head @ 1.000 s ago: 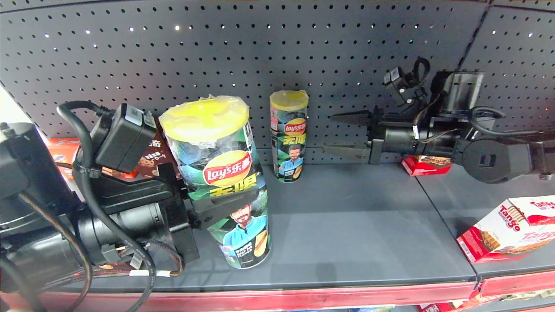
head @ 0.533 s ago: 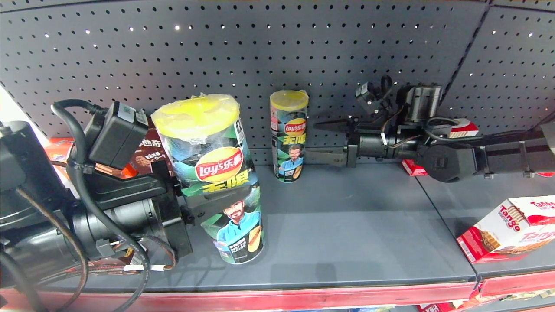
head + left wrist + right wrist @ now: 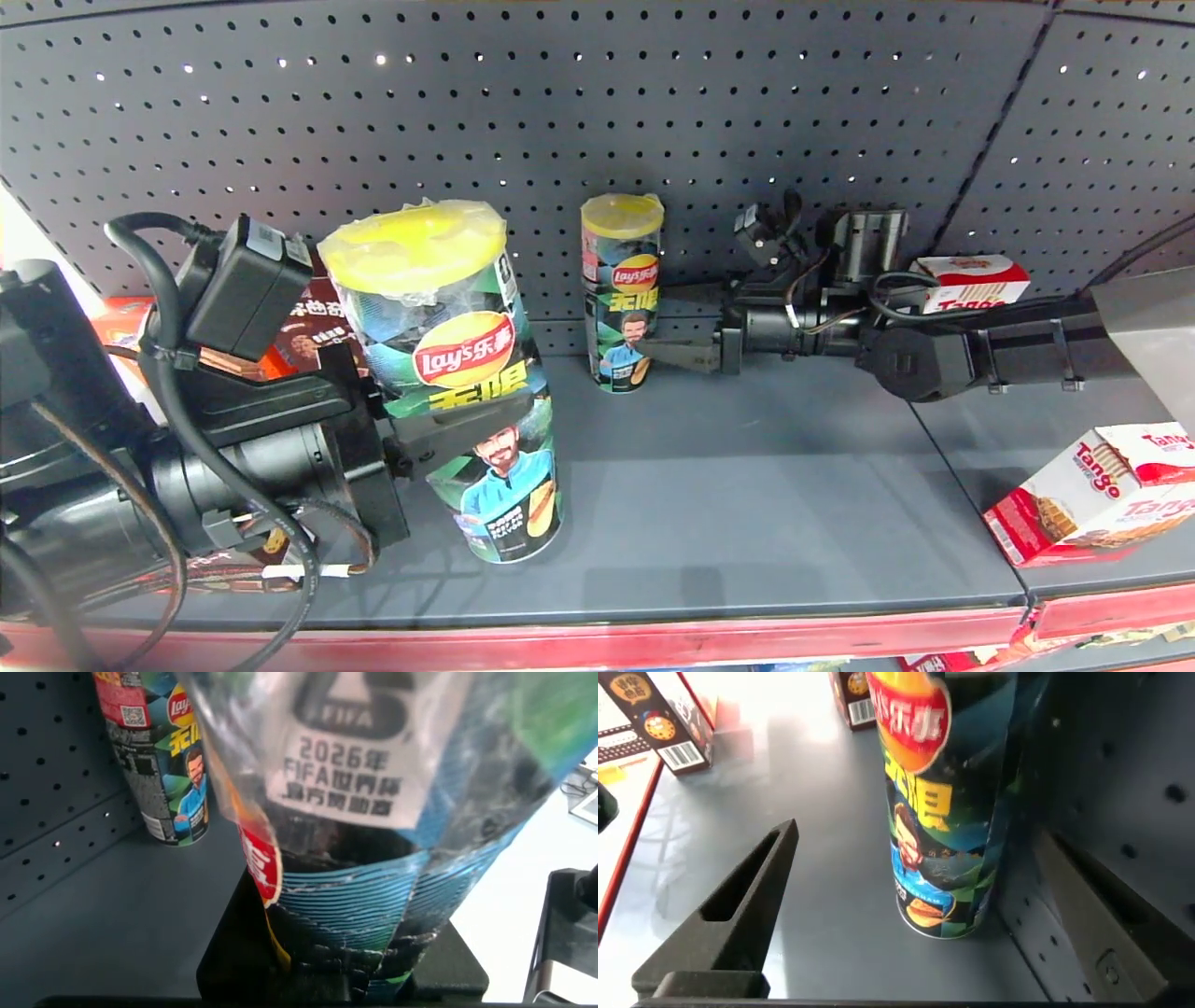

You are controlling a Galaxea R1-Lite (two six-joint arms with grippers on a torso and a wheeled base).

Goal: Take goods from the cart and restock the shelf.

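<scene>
My left tool (image 3: 467, 425) is clamped on the middle of the near chips can (image 3: 439, 280), which leans slightly over the front part of the shelf (image 3: 747, 485); I cannot tell whether its base touches the shelf. My right tool (image 3: 920, 840) is spread wide around the far chips can (image 3: 624, 280), which stands upright just before the pegboard (image 3: 560, 112), with 1 finger on each side of it and neither pressing it. 2 wafer boxes (image 3: 1092, 495) lie on the shelf well to the right.
</scene>
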